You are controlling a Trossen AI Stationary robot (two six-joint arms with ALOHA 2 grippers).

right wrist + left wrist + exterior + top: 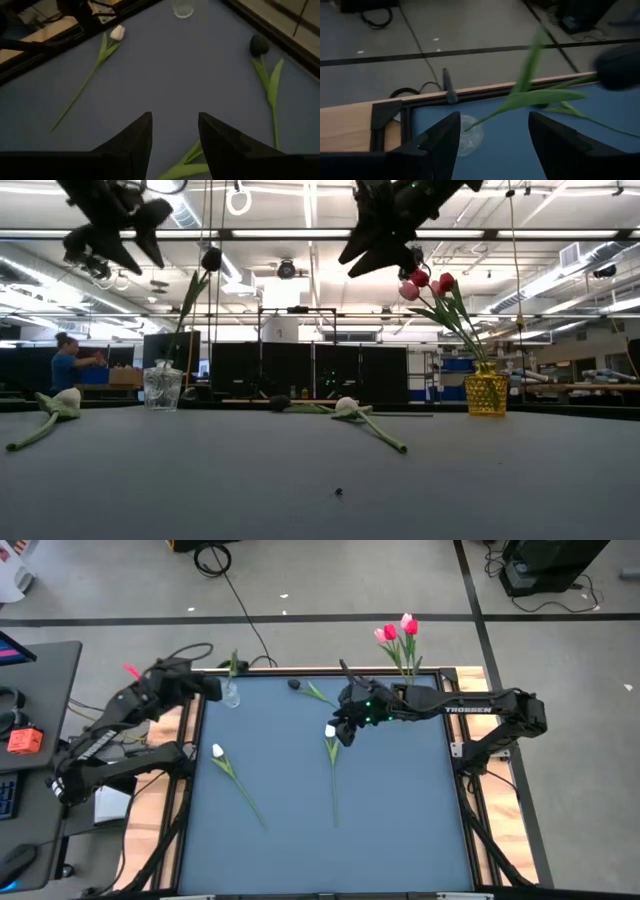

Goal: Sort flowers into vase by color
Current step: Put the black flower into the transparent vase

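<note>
1. Where they lie on the blue table (400, 830), the loose flowers are artificial tulips with thin green stems, long leaves and small bud heads: two white, one dark.
2. One white tulip (331, 730) lies just under the right hand (343, 730), its stem running away from the hand toward the table's near edge; this hand hangs above the table with its fingers apart and nothing between them.
3. Beyond the right hand, toward the clear glass vase, lies the dark tulip (295, 684).
4. A second white tulip (217, 750) lies well apart from the yellow vase, nearer the clear glass vase (232, 695).
5. Above the glass vase hovers the left hand (212, 686), fingers spread and empty; one dark-headed stem (210, 258) stands in the glass.
6. Counted: four red and pink tulips (397, 632) stand in the yellow vase, one stem stands in the glass, three lie loose.
</note>
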